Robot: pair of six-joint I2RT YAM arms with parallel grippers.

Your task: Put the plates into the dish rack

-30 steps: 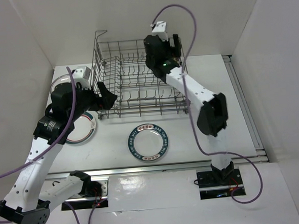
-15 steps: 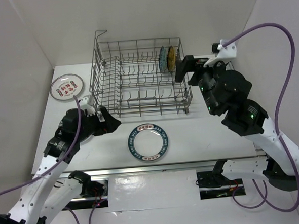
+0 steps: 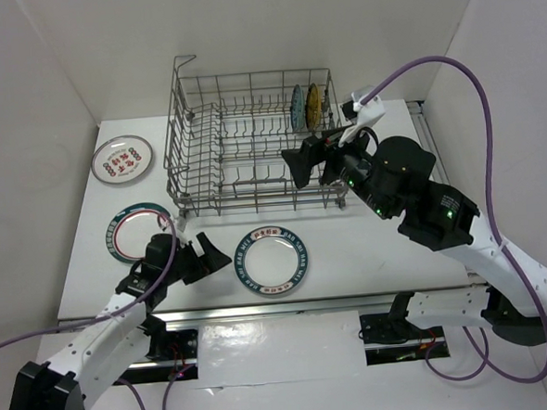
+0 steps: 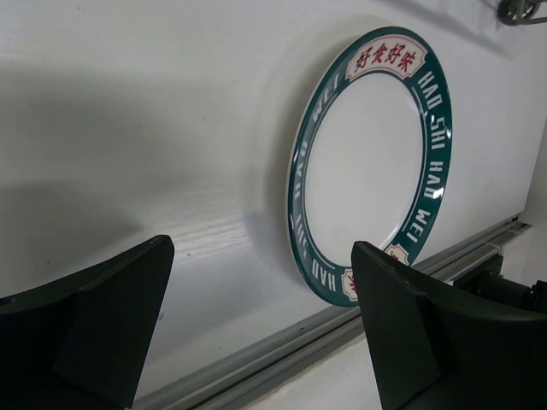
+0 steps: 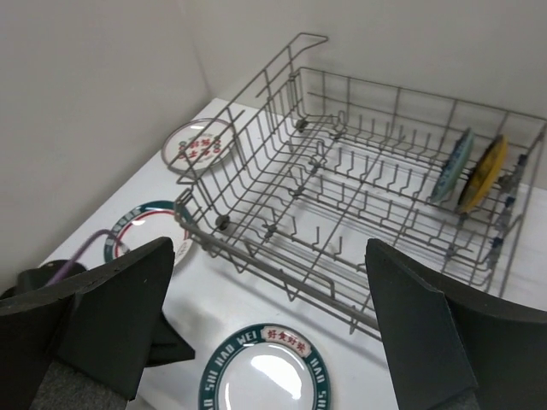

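**Left tool [image 4: 259, 256] and right tool [image 3: 310, 161] wide open, both empty**

Left tool low beside lettered-rim plate [image 3: 271, 260], flat on worktop [image 3: 378, 245] near front edge. Right tool over dish rack [image 3: 172, 146], with yellow plate [image 3: 313, 105] and teal-blue plate [image 3: 296, 106] upright at far right end. Risks: flat plate skidding forward under shallow pinch; right arm snagging rack wires, toppling racked plates.

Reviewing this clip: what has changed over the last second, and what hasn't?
The left gripper swung from the left end of the dish rack to the near edge, fingers open just left of the lettered plate. The right gripper left the rack's far-right corner, swung out right, then came back over its near-right side, open. Nothing is held. The lettered plate, teal-rimmed plate and red-marked plate stayed put.
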